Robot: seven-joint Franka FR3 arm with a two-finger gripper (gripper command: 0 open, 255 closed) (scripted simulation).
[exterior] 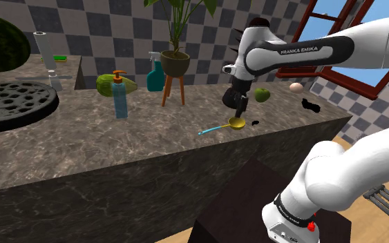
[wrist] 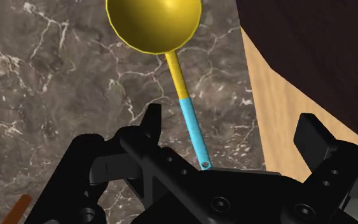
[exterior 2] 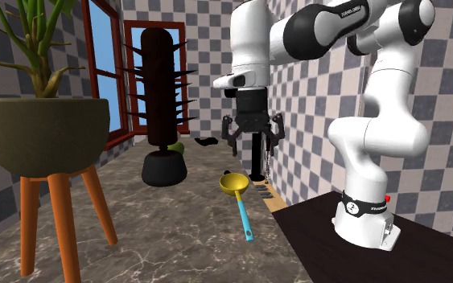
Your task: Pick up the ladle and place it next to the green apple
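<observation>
**Ladle not yet lifted; open gripper poised over its handle**

The dark, veined counter (exterior: 151,138) carries everything. The white arm (exterior: 303,52) reaches over the counter's near edge, and its forearm bears the words "FRANKA EMIKA" in pale letters. A mark on the band at the arm's base is too small to read.

The gripper (exterior: 239,112) hangs low over the ladle (exterior: 235,123) with its fingers spread wide. In the wrist view the blue end of the handle runs between them, and neither finger seems to touch it, so nothing is held.

The green apple (exterior: 262,94) sits farther back on the counter, a little to the shoulder view's right of the gripper, near the ladle but apart from it. The ladle lies flat close to the counter's near edge. Its yellow bowl is on the apple's side, and its handle turns from yellow to blue as it points to the shoulder view's left.

I judge the task to be at its opening step. The approach looks done, while the grasp, the lift, the short carry and the set-down beside the apple all remain.
</observation>
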